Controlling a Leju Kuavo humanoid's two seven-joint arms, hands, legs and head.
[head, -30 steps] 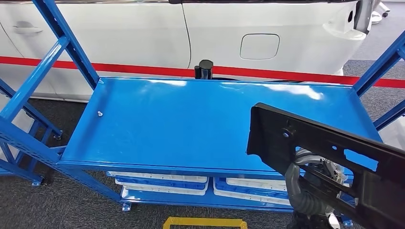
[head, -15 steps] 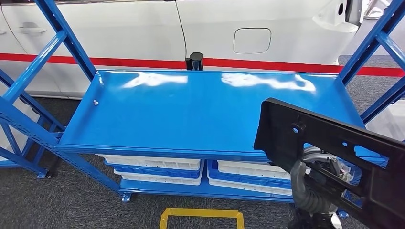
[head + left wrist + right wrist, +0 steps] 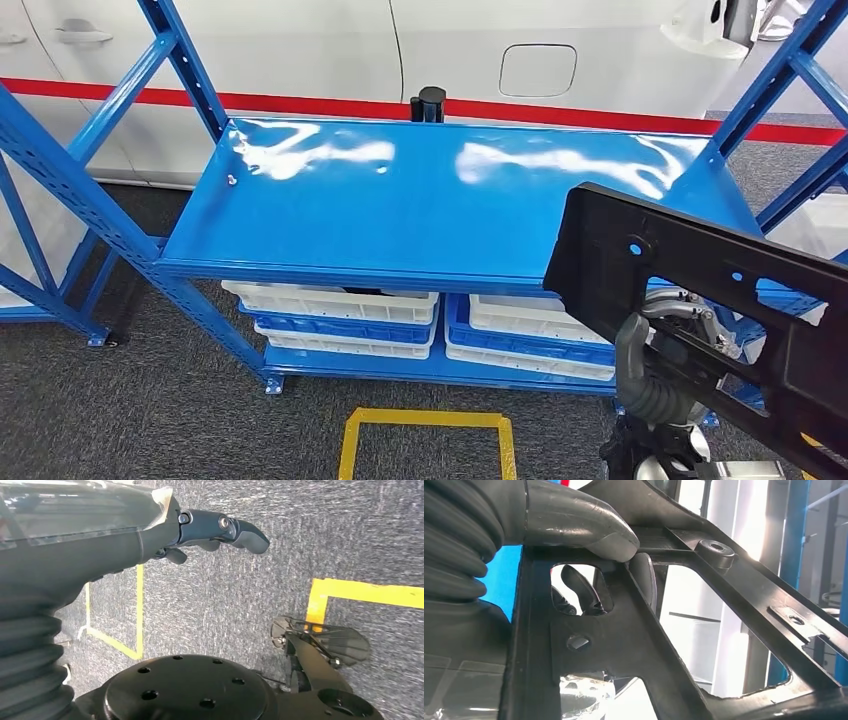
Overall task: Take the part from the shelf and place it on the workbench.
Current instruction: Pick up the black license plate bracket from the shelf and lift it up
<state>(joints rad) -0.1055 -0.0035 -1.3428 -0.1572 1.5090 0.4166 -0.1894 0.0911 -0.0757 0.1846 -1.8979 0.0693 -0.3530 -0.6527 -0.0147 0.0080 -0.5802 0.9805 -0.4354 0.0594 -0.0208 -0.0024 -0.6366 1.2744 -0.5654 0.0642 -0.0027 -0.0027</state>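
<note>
The right hand (image 3: 668,352) grips the part (image 3: 700,290), a flat black panel with cut-out openings and small holes, held up in the air in front of the robot. In the right wrist view the grey thumb (image 3: 584,522) presses on one face of the part (image 3: 634,630) while the darker fingers (image 3: 576,587) curl around a rib from the other side, seen through a cut-out. The left hand (image 3: 215,530) hangs over the grey carpet floor (image 3: 320,525) with nothing in it, its dark fingers stretched out and apart. On the floor below and to the left of the right hand lies a yellow taped outline (image 3: 425,440). Just beyond the held part stands the blue shelf (image 3: 400,200), its glossy top level bare, with white bins (image 3: 335,310) on the level beneath. Further back, past the shelf, a small black post (image 3: 429,103) stands before a white car (image 3: 450,50) with a red stripe (image 3: 300,102) running in front of it.
</note>
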